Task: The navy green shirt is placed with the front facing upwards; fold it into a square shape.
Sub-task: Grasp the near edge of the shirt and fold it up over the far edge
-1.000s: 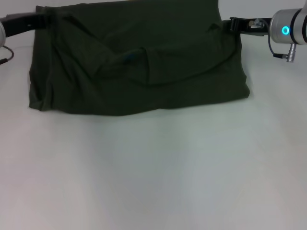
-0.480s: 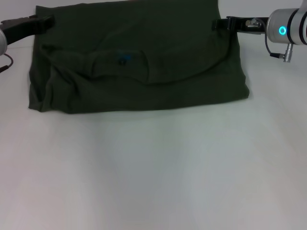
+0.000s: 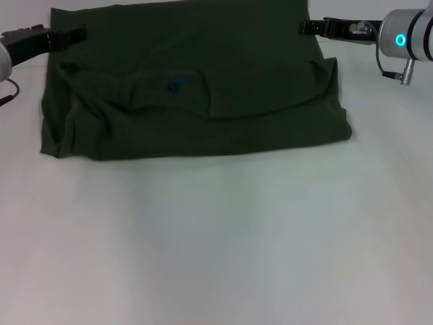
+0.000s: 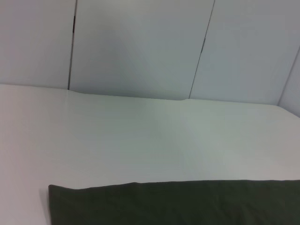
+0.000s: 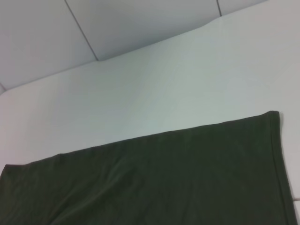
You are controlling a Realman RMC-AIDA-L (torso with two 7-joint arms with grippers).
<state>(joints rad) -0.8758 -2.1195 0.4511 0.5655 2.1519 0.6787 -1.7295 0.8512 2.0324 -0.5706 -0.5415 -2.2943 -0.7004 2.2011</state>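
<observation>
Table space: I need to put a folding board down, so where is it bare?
The table is bare all along the near side of the navy green shirt. The far strip is crowded: the left gripper and right gripper flank the shirt's far corners.

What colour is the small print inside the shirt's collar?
Blue: a small blue mark on the dark olive-green shirt, seen best in the head view.

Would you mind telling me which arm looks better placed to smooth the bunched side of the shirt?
Left, probably. The shirt's wrinkles bunch along its left edge, right below the left tool; the right tool sits at the opposite far corner.
</observation>
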